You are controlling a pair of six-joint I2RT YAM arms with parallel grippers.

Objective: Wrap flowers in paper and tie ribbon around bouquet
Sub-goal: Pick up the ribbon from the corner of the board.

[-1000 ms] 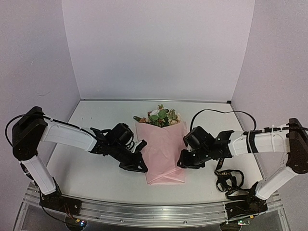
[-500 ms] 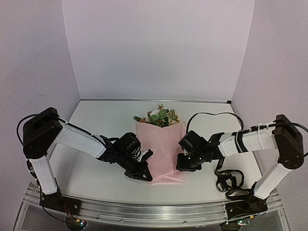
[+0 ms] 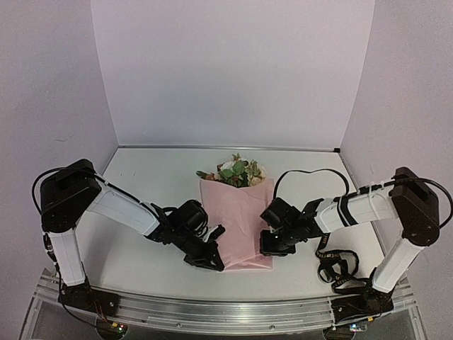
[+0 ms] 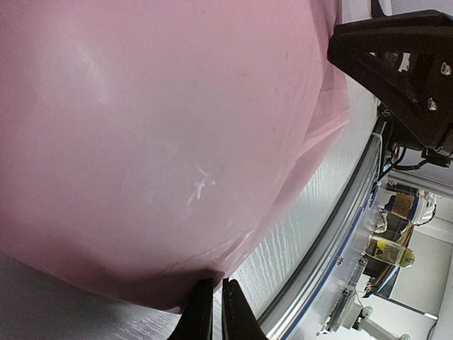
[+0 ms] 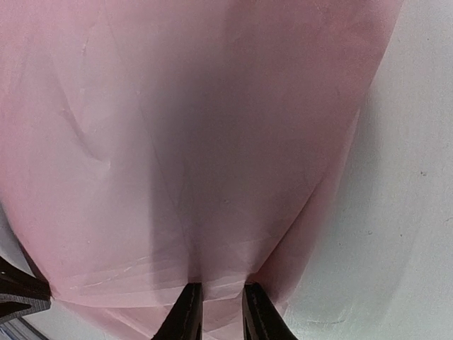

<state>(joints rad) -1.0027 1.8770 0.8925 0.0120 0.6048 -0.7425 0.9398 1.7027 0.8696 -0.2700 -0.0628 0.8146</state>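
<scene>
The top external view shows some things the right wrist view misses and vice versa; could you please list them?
Only the top view: the flowers and a black ribbon lying on the right side of the table. Only the wrist view: the narrow gap in the right gripper, at the edge of the paper. Both: that pink paper, the left gripper and the white table.

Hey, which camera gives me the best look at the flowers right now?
The top external view. There the flowers poke out of the far end of the pink paper, heads and leaves in plain sight. Both wrist views are filled by paper and show no flowers.
</scene>
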